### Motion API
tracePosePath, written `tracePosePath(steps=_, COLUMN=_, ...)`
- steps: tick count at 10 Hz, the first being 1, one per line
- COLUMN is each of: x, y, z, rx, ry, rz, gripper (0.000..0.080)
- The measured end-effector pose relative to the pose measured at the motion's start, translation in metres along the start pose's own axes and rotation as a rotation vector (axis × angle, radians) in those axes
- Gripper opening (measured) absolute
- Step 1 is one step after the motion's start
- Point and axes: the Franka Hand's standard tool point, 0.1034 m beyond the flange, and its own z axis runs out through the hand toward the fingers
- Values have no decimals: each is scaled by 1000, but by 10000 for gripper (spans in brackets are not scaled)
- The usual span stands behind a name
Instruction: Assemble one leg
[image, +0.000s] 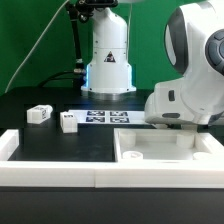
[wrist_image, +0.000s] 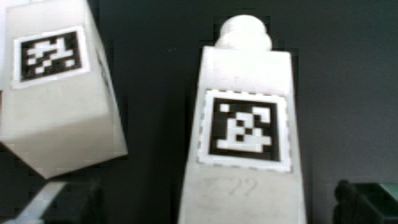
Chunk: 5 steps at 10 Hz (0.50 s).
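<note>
- Squarely between the spread fingers (wrist_image: 63, 200) of the claw (wrist_image: 215, 198) sits the leg (wrist_image: 240, 120), its tag facing the wrist camera and neither finger touching it.
- Open, the claw grips nothing.
- Just outside one finger lies a second leg (wrist_image: 63, 90).
- Farther off are the marker board (image: 105, 117) and the white panel (image: 165, 156).

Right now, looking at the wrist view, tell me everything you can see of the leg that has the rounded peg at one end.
The leg is a long white block, plastic-looking and matte, with flat faces and a rounded peg at one end. A black-and-white square tag sits on the face towards the camera. It shows against the dark table, apart from a second tagged leg beside it. The open tool straddles its other end, fingertips clear of it.
</note>
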Motion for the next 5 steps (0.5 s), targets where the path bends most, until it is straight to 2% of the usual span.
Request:
tracePosePath(steps=2, x=0, y=0, z=0, rx=0, ry=0, rz=0, gripper=396)
tracePosePath(steps=3, x=0, y=0, z=0, rx=0, ry=0, rz=0, gripper=396)
tracePosePath(steps=4, x=0, y=0, z=0, rx=0, ry=0, rz=0, gripper=290)
tracePosePath(steps=5, x=0, y=0, z=0, rx=0, ry=0, rz=0, gripper=290)
